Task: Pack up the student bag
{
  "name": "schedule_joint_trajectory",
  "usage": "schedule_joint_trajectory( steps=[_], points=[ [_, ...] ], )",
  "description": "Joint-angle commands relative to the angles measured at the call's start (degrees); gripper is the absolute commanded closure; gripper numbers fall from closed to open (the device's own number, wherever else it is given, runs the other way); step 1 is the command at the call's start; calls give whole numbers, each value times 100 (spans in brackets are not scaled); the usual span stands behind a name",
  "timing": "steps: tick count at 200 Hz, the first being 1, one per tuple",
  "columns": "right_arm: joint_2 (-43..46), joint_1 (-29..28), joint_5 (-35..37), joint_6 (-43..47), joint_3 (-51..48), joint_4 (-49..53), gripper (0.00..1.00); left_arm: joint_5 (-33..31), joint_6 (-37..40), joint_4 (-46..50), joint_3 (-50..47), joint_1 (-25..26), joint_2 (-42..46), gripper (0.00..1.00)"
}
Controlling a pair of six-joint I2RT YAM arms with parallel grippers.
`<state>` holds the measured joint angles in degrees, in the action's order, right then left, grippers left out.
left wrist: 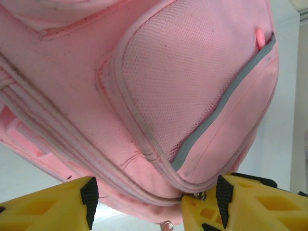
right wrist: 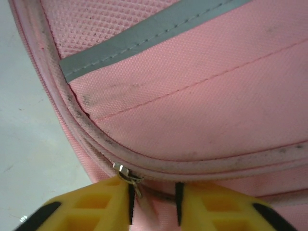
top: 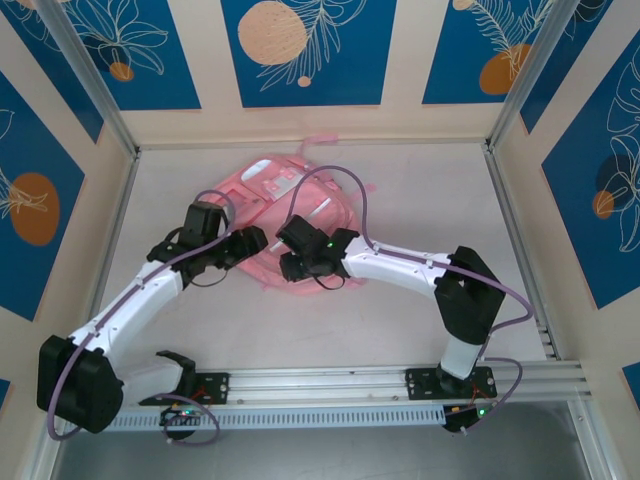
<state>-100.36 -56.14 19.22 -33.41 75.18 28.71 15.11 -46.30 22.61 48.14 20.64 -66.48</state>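
Now the student bag (top: 290, 195) lies on the table (top: 420, 200). Its zip pull (right wrist: 126, 172) sits in the right claw (right wrist: 154, 202), nearly together; I cannot tell if it pinches. The left claw (left wrist: 153, 197) is apart at the bag's edge. Pinch tight, then pull slowly

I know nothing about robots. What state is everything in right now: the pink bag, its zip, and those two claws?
student bag, lying slumped on the table.
left gripper, wide open, the bag's edge between its fingers.
right gripper, narrowly open around the zip pull.
zip pull, hanging loose between the fingers, not pinched.
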Motion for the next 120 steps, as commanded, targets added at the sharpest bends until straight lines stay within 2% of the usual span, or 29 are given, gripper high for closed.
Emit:
schedule_joint_trajectory(
  steps=[1, 33, 59, 80, 96, 120],
  points=[
    [-58, 15, 181, 125, 173, 67, 79, 253, -377, -504, -56, 23, -164, 36],
    [-46, 21, 448, 211, 194, 205, 98, 287, -453, -790, -39, 80, -485, 40],
    [80, 50, 577, 238, 140, 300, 100, 512, -502, -1041, 6, 84, -873, 46],
    [212, 99, 504, 245, 21, 288, 100, 456, -493, -1095, 67, 89, -1085, 53],
    [286, 120, 477, 255, -28, 304, 100, 357, -435, -1092, 144, 80, -1228, 65],
    [423, 218, 671, 293, -170, 409, 100, 39, -256, -908, 270, 73, -1371, 93]
  ],
)
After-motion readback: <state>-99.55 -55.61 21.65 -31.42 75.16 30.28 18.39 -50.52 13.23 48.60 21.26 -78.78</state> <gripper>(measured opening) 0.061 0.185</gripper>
